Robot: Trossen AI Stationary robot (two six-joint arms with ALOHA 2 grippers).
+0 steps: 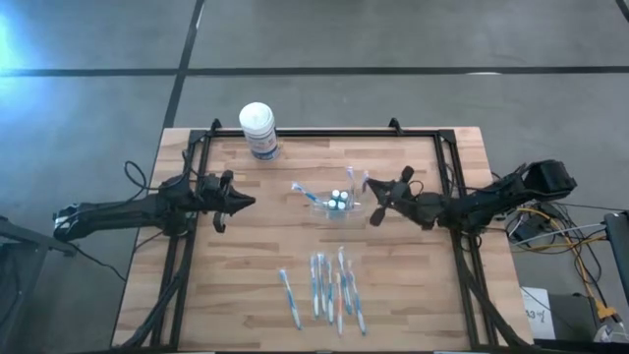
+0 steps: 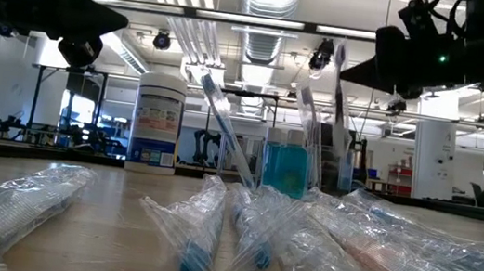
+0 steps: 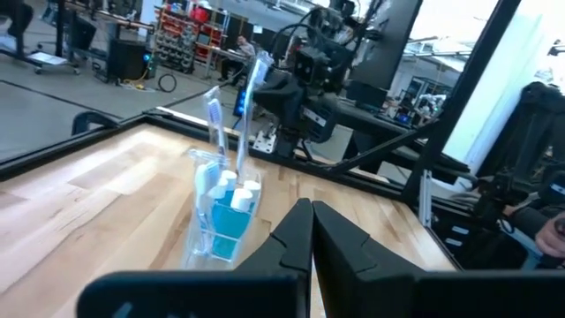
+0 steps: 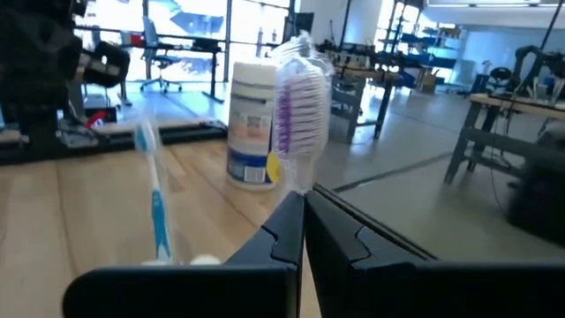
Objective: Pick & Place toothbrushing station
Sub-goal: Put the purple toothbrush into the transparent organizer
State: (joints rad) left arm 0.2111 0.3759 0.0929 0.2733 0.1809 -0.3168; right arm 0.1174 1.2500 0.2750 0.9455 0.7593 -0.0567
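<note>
The clear toothbrushing station (image 1: 334, 204) stands at the table's middle, with blue-and-white items and a blue toothbrush (image 1: 304, 191) leaning out of it. It also shows in the left wrist view (image 3: 221, 221) and the low view (image 2: 286, 168). My right gripper (image 1: 371, 200) is just right of the station, shut on a plastic-wrapped toothbrush with purple bristles (image 4: 296, 106). My left gripper (image 1: 248, 203) hovers left of the station, shut and empty (image 3: 311, 216). My right gripper pinches the wrapped toothbrush's handle (image 4: 298, 184), just below the head, between its two fingers. The fingers come in about level from the table's right and lie across the brush. The brush stands nearly upright, head up; its lower part is hidden behind the fingers.
A white-lidded round canister with a blue label (image 1: 259, 130) stands at the far edge. Several wrapped toothbrushes (image 1: 324, 287) lie in a row near the front edge. Black frame rails (image 1: 187, 226) run along the table's left and right sides.
</note>
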